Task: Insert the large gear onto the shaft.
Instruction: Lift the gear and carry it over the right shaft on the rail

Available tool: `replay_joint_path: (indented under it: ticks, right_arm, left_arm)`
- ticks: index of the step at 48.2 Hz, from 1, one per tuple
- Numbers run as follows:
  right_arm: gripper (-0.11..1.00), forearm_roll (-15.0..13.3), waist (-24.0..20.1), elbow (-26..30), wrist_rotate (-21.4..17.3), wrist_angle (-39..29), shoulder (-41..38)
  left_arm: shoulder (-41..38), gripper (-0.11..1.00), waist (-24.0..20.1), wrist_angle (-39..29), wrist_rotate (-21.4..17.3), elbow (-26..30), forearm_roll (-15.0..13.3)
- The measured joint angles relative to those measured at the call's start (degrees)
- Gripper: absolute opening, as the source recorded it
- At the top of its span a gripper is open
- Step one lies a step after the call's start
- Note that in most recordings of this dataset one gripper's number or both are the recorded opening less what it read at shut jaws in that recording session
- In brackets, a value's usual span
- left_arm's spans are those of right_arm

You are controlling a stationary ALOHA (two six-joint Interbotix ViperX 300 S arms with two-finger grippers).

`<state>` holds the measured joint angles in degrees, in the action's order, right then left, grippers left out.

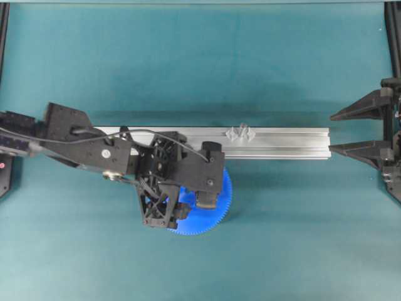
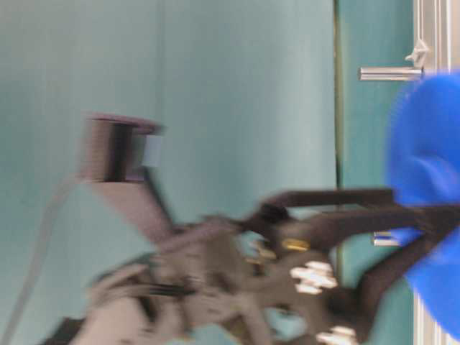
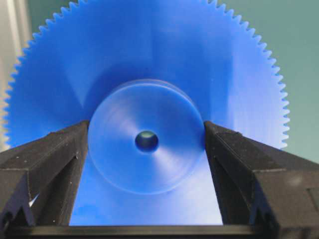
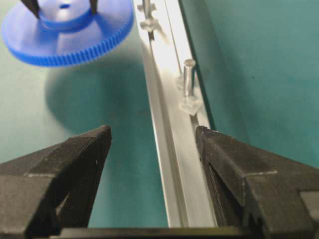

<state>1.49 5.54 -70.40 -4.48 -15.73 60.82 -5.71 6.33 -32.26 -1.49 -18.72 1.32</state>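
The large gear (image 1: 214, 217) is a bright-blue toothed disc, held just in front of the aluminium rail (image 1: 282, 143). My left gripper (image 1: 194, 204) is shut on its raised hub. In the left wrist view both fingers (image 3: 55, 154) press the hub's sides, and the gear (image 3: 149, 59) fills the view. From the right wrist view the gear (image 4: 65, 40) hangs above its shadow on the mat. The shaft (image 1: 240, 133), a thin upright metal pin on clear mounts, stands on the rail to the right of the gear, apart from it. My right gripper (image 1: 333, 133) is open beyond the rail's right end, holding nothing.
In the right wrist view the rail (image 4: 174, 149) runs away between my right gripper's (image 4: 152, 132) fingers, with the shaft (image 4: 188, 77) on it. A shorter pin (image 2: 386, 239) stands farther along the rail, near the left gripper. Teal mat covers the table; dark frame posts stand at both sides.
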Motion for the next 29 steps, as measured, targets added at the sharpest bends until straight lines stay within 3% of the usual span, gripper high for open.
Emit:
replay_joint_path:
  ticks: [15, 29]
  right_arm:
    - [0.76, 0.00, 0.00, -0.44, -0.88, 2.20, 0.09]
    - [0.76, -0.09, 0.00, -0.62, -0.88, 2.46, 1.58]
  left_arm:
    - [0.18, 0.79, -4.57, -0.53, -11.69, 5.45, 0.00]
    - [-4.39, 0.79, -7.21, -0.53, -18.72, 10.02, 0.18]
